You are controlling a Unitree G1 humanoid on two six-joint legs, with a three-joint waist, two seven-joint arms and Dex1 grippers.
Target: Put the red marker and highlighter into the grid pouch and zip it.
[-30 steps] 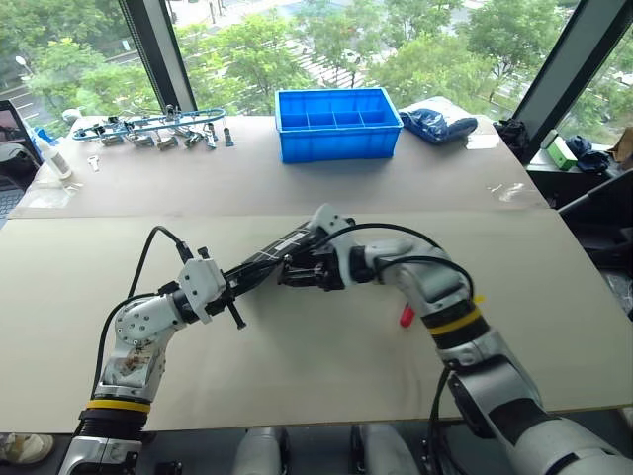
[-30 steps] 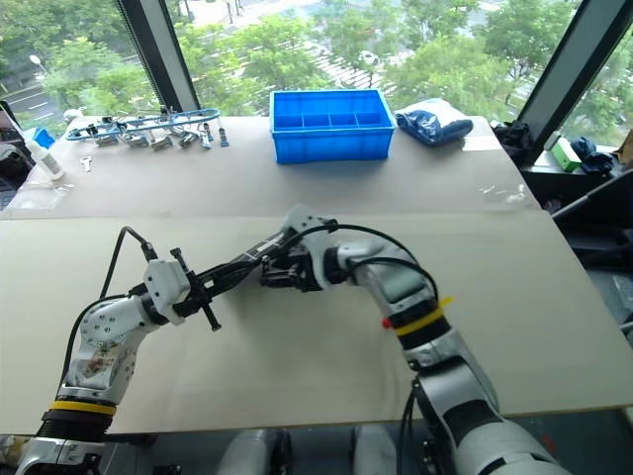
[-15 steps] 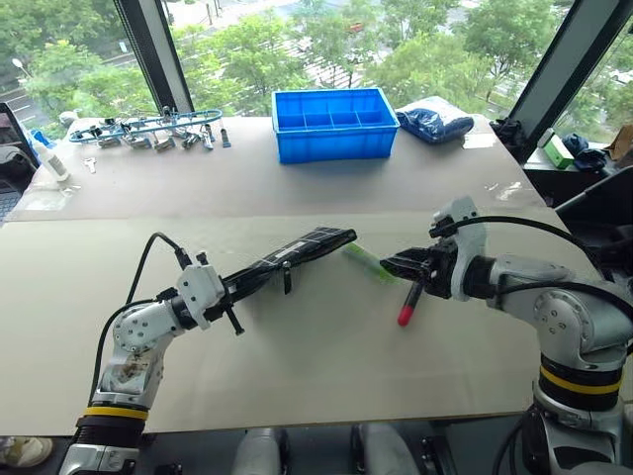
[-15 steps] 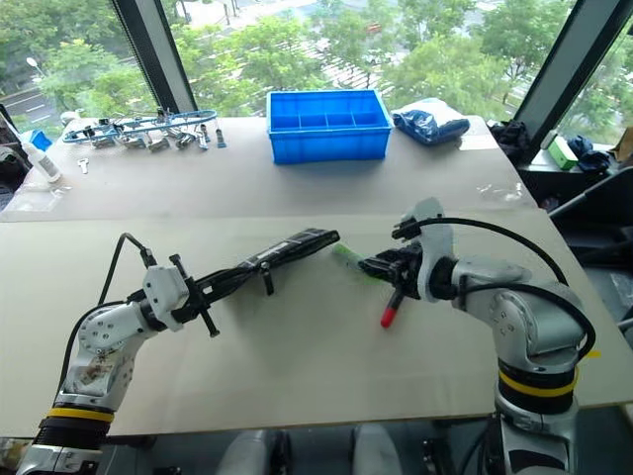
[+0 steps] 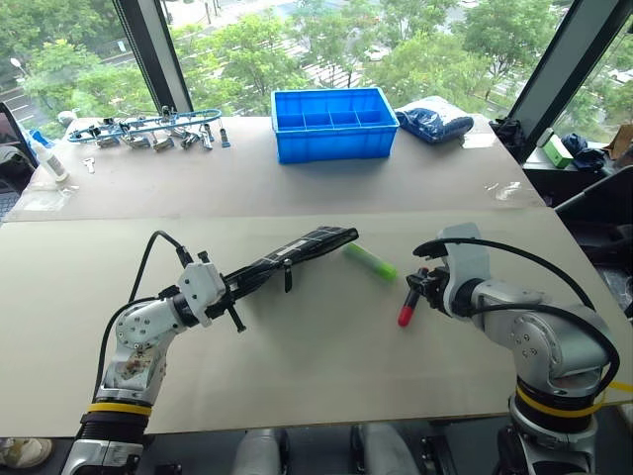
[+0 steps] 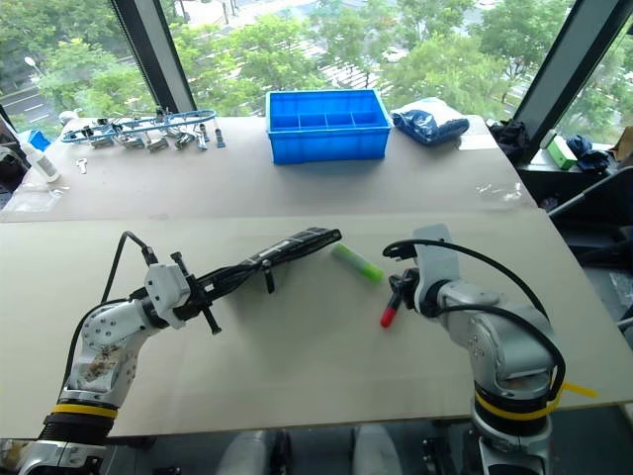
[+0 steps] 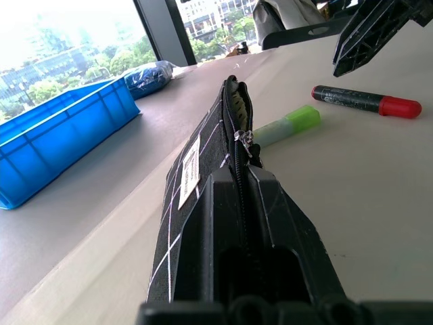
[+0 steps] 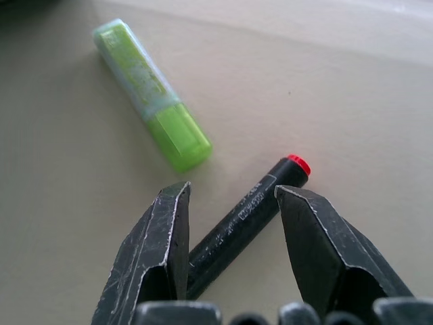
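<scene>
The right pincer [image 8: 233, 203] hangs spread just above the red marker [image 5: 411, 300], which lies on the tabletop [image 5: 297, 346] with its long axis running between the fingers, red cap toward the near side. The highlighter [image 5: 370, 262] lies just left and farther off. The left pincer [image 5: 229, 294], well apart on the left, is clenched on the grid pouch [image 5: 297, 250], so the right arm is nearer.

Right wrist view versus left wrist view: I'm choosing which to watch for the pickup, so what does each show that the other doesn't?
Right wrist view alone: the right gripper from behind, its fingers open either side of the red marker.

Left wrist view alone: the grid pouch clamped in the left gripper, its zipper pull and white label, the blue bin.

Both: the red marker and the highlighter lying on the table, apart.
</scene>
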